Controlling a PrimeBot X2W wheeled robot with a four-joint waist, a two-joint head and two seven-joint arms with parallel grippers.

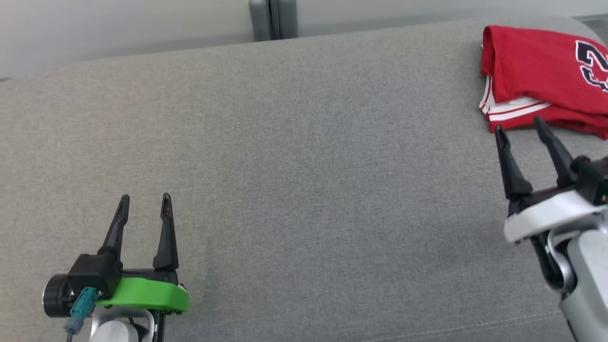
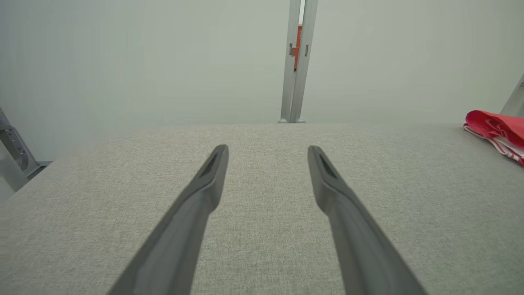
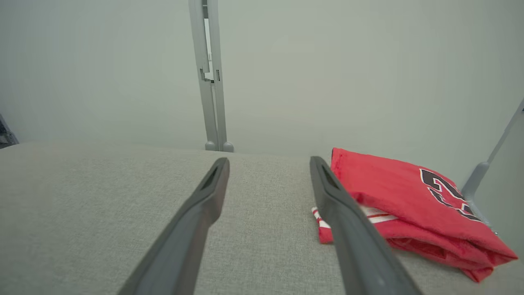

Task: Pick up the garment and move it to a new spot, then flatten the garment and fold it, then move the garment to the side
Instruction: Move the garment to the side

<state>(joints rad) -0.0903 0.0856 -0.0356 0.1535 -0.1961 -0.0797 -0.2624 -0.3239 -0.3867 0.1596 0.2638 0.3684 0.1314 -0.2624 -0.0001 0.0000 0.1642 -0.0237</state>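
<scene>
The garment (image 1: 541,76) is a red jersey with white trim and a dark number, folded into a compact stack at the far right of the grey fabric surface (image 1: 304,166). It also lies at the right edge of the left wrist view (image 2: 497,127) and to the right in the right wrist view (image 3: 401,196). My right gripper (image 1: 520,124) stands open just in front of the jersey's near edge, not touching it, nothing between its fingers. My left gripper (image 1: 145,199) is open at the lower left, far from the jersey.
A pale wall runs behind the surface, with a grey vertical post (image 1: 273,19) at the back middle. Another slanted grey bar (image 3: 491,159) stands beside the jersey at the right edge.
</scene>
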